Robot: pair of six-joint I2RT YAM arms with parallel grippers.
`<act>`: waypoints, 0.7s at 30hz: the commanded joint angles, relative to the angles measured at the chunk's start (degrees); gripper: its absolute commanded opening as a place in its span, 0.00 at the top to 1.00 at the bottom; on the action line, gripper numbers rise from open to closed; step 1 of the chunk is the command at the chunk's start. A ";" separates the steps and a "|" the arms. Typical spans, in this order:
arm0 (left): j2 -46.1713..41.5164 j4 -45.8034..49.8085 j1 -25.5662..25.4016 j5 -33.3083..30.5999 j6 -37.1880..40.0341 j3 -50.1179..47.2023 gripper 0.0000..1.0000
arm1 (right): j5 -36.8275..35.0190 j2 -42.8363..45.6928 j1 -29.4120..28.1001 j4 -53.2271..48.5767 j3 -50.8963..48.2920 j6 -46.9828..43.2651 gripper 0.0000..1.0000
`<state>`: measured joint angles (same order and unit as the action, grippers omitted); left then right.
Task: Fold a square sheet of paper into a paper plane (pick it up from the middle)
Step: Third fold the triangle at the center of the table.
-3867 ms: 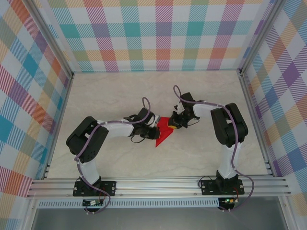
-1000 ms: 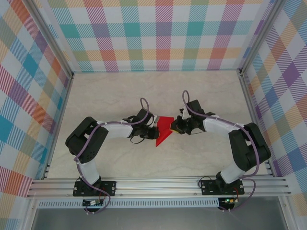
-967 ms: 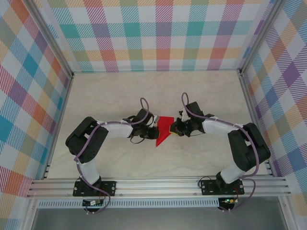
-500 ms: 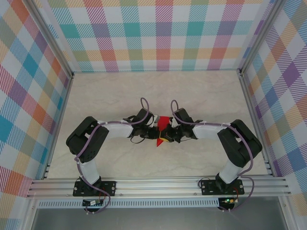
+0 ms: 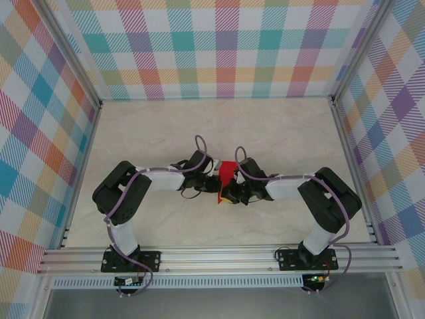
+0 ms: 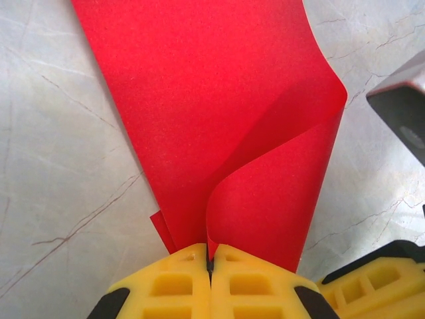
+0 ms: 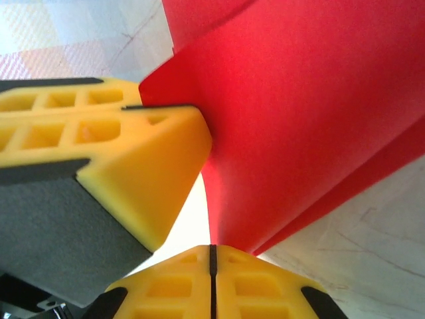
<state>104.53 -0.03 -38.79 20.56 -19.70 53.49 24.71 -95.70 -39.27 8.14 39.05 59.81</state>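
The red sheet of paper (image 5: 228, 169) is folded into a narrow angular shape and sits mid-table between both arms. In the left wrist view the paper (image 6: 219, 100) fans away from my left gripper (image 6: 210, 260), which is shut on its near point, with one flap curling up. My right gripper (image 7: 212, 251) is shut on a lower edge of the paper (image 7: 299, 113), right beside the left gripper's yellow fingers (image 7: 146, 153). From above, the left gripper (image 5: 216, 185) and right gripper (image 5: 228, 195) nearly touch, hiding most of the sheet.
The pale marble-look tabletop (image 5: 166, 126) stretches around the arms. Checked walls stand on three sides, and an aluminium rail (image 5: 219, 256) runs along the near edge. Both forearms lie low, meeting at the middle.
My right gripper has moved along the paper to its near end beside the left gripper, and shut on it. The left gripper has kept its hold.
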 commanded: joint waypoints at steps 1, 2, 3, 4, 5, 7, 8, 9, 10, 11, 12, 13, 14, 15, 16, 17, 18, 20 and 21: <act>2.34 2.57 0.55 0.54 0.94 0.45 1.00 | 0.99 1.79 -0.58 3.23 -0.98 1.71 0.92; 2.43 2.51 0.53 0.54 0.96 0.51 1.00 | 1.04 1.75 -0.62 3.36 -0.87 1.73 0.91; 2.49 2.59 0.52 0.55 0.92 0.60 1.00 | 1.03 1.58 -0.72 3.22 -0.66 1.64 0.91; 2.56 2.66 0.55 0.54 1.06 0.67 1.00 | 0.97 1.28 -0.79 3.26 -0.54 1.55 0.91; 2.60 2.80 0.47 0.50 1.07 0.65 1.00 | 1.04 0.78 -0.81 3.41 -0.55 1.61 0.91; 2.70 2.86 0.54 0.19 1.03 0.65 1.00 | 1.32 -0.04 -0.81 4.48 -0.85 1.90 0.91; 2.69 2.90 0.47 0.03 1.03 0.71 1.00 | 1.59 -0.51 -0.81 5.05 -1.02 2.05 0.92; 2.70 2.92 0.54 -0.03 1.07 0.65 1.00 | 1.60 -0.89 -0.81 5.21 -1.03 2.05 0.92; 2.66 2.89 0.50 -0.03 1.03 0.56 1.00 | 1.48 -1.21 -0.81 5.06 -1.16 1.98 0.92; 2.78 2.92 0.49 0.00 1.07 0.64 1.00 | 1.27 -1.54 -0.80 5.03 -1.33 1.97 0.92; 2.80 2.87 0.53 -0.07 1.03 0.65 1.00 | 0.93 -1.75 -0.81 4.71 -1.35 2.01 0.92; 2.87 2.97 0.50 -0.07 1.07 0.65 1.00 | 0.70 -1.77 -0.81 4.67 -1.70 1.99 0.92; 2.94 2.94 0.47 -0.13 1.07 0.65 1.00 | 0.43 -1.75 -0.81 4.86 -2.02 1.98 0.92; 2.96 2.90 0.53 -0.16 1.16 0.66 1.00 | 0.11 -1.72 -0.81 4.37 -2.19 1.84 0.92; 2.99 2.88 0.52 -0.19 1.14 0.56 1.00 | -0.43 -1.65 -0.81 3.63 -2.13 1.49 0.92; 3.12 2.93 0.51 -0.09 1.07 0.56 1.00 | -0.87 -1.75 -0.80 3.36 -2.27 1.13 0.92; 3.20 2.84 0.54 -0.08 1.08 0.56 1.00 | -0.97 -2.12 -0.81 3.46 -2.32 0.81 0.91; 3.39 2.71 0.54 -0.13 1.12 0.43 1.00 | -0.74 -3.17 -0.81 3.88 -2.55 0.67 0.92; 3.56 2.65 0.47 -0.12 0.99 0.42 1.00 | -0.53 -3.75 -0.81 4.91 -2.90 0.68 0.92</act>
<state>105.27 -0.10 -38.81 21.04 -19.70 54.22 24.49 -97.58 -39.55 12.03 37.47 61.06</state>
